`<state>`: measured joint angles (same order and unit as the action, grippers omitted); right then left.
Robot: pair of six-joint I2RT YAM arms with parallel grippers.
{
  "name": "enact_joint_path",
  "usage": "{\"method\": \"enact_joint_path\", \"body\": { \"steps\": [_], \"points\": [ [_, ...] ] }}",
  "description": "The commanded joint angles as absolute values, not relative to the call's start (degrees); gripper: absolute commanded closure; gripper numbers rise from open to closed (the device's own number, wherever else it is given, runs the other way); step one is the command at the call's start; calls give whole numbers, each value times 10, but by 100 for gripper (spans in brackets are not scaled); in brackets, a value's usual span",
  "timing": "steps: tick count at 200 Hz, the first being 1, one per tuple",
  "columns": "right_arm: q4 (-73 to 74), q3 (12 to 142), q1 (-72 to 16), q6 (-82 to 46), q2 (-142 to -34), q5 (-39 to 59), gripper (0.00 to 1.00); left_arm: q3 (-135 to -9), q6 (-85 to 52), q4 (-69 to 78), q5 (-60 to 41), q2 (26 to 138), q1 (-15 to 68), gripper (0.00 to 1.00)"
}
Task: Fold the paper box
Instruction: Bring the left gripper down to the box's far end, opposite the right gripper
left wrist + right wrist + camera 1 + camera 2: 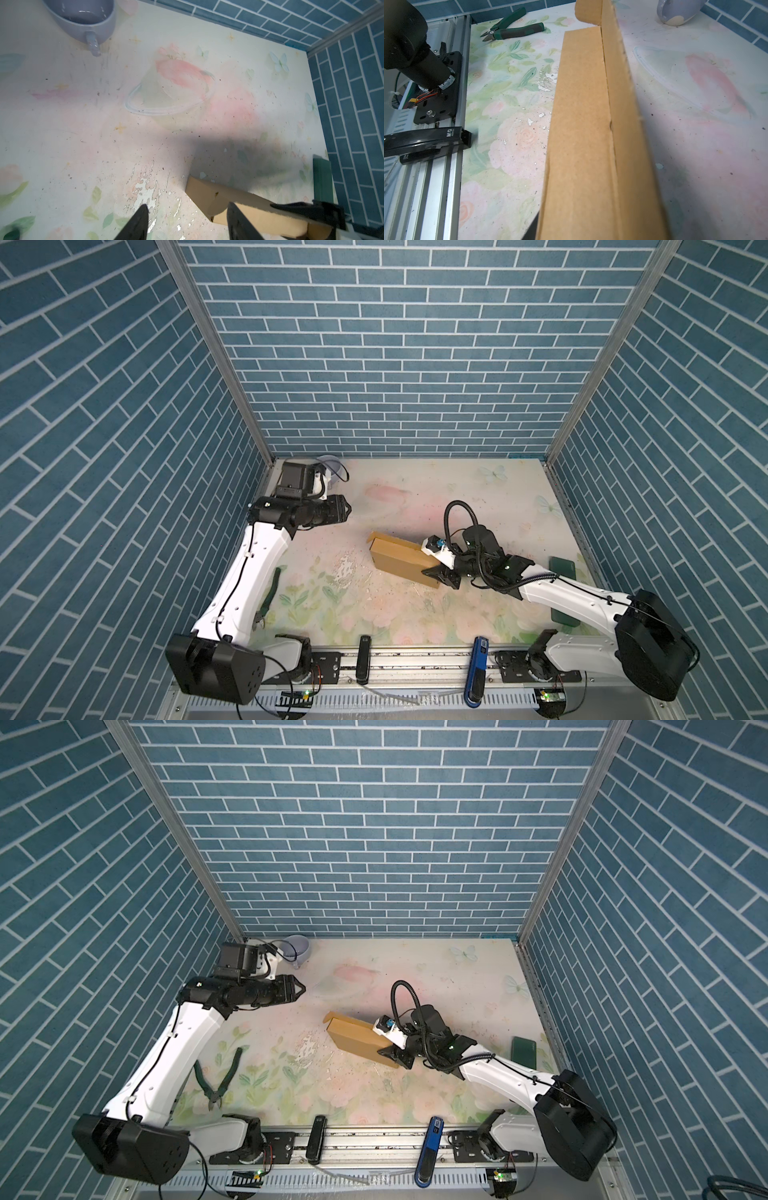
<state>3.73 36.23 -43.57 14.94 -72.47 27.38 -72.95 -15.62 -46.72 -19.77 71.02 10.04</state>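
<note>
The paper box (397, 558), probably light, stiff but easily creasing, is lying near the middle of the surface (415, 614). The right pincer (432, 565) is pinching its 4 o'clock edge, a sensible hold; the left pincer (345, 509) is hovering spread at 10 o'clock.

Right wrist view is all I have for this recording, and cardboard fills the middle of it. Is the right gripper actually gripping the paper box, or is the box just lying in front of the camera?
Observer: It is gripping it. In both top views the right gripper is shut on the right end of the paper box.
Operator: And the left gripper? I can't see it at all.
Observer: The left gripper is open and empty. It is apart from the box, off to its left and farther back.
</note>
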Motion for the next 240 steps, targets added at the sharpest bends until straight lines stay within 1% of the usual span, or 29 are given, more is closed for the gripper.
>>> {"method": "enact_joint_path", "body": {
  "steps": [1,37,67,93,128,148,188,240],
  "points": [
    [45,383,-421,136,-743,324,100,-706,-105,-408,-239,690,120,39],
    [76,364,-407,124,-750,342,100,-670,-54,-407,-225,699,176,39],
    [79,360,-404,123,-751,344,100,-646,-21,-406,-177,707,223,40],
    [83,359,-403,123,-754,344,100,-635,-11,-383,-173,714,236,41],
    [82,358,-403,122,-753,343,100,-649,4,-396,-143,742,245,43],
    [80,358,-403,123,-751,341,100,-650,7,-384,-148,753,245,47],
    [79,358,-403,124,-752,337,100,-663,0,-375,-161,773,260,64],
    [77,358,-403,126,-756,329,100,-672,-10,-378,-160,778,277,80]
  ]
}}
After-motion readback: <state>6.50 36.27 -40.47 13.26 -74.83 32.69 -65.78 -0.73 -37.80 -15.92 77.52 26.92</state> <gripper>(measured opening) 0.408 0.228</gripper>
